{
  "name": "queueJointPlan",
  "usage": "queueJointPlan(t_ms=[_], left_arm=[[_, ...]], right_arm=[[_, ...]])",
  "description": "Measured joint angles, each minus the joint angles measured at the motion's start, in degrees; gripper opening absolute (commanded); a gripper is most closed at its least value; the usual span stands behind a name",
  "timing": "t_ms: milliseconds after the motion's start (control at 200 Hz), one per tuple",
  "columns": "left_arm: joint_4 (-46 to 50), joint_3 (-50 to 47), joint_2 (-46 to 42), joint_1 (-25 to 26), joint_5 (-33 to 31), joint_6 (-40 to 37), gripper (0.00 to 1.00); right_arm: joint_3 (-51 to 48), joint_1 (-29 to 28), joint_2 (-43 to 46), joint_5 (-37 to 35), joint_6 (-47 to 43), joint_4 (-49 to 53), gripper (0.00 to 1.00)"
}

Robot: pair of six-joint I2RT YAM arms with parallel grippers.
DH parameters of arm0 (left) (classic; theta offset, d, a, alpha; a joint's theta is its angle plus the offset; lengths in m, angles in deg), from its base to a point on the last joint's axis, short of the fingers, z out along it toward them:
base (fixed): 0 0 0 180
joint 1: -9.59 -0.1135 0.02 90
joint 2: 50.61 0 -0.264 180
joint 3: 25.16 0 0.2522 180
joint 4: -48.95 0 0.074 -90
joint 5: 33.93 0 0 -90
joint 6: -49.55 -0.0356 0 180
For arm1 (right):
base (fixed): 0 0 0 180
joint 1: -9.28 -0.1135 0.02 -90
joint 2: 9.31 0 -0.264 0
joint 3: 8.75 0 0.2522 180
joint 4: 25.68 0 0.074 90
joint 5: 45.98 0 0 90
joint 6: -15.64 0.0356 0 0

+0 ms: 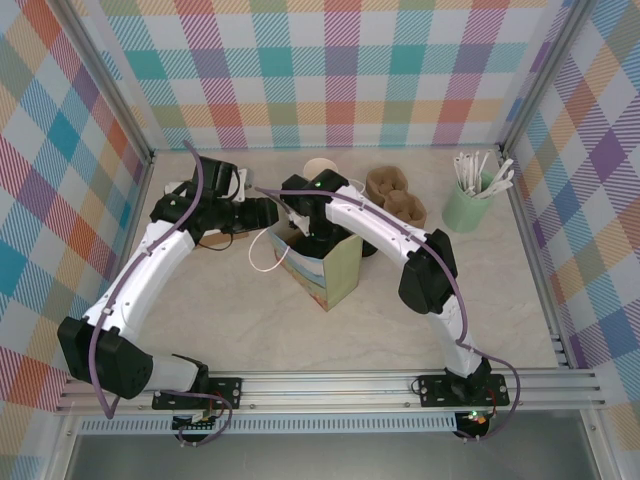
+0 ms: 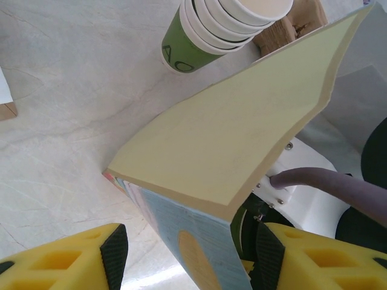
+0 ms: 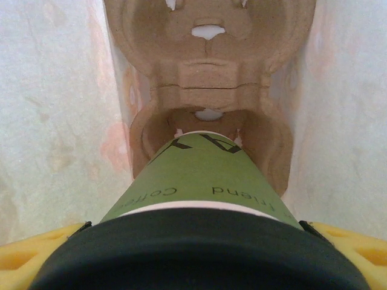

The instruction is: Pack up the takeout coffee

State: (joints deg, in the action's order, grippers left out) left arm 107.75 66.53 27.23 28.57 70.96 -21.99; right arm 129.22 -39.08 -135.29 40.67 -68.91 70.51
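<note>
The right gripper [image 3: 193,257] clamps the lidded green cup [image 3: 193,175] inside the paper bag [image 1: 335,270], over the near pocket of the cardboard carrier [image 3: 208,78]. The left gripper [image 2: 190,257] straddles the bag's corner, fingers spread. If the cup is lowered off-centre, it could catch the pocket rim and tip.

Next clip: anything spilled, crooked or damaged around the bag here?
No spill or damage shows. The lidded cup hangs straight in the right gripper, lined up with a pocket of the pulp carrier inside the bag. One bag wall bows outward.
</note>
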Motion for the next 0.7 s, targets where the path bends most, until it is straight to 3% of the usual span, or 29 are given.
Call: queueJointPlan(t_ms=[700], left_arm=[[0.3, 0.7, 0.6, 0.0, -0.5, 0.0, 0.61]], right_arm=[[-5.5, 0.4, 0.0, 1.9, -0.4, -4.6, 0.85]])
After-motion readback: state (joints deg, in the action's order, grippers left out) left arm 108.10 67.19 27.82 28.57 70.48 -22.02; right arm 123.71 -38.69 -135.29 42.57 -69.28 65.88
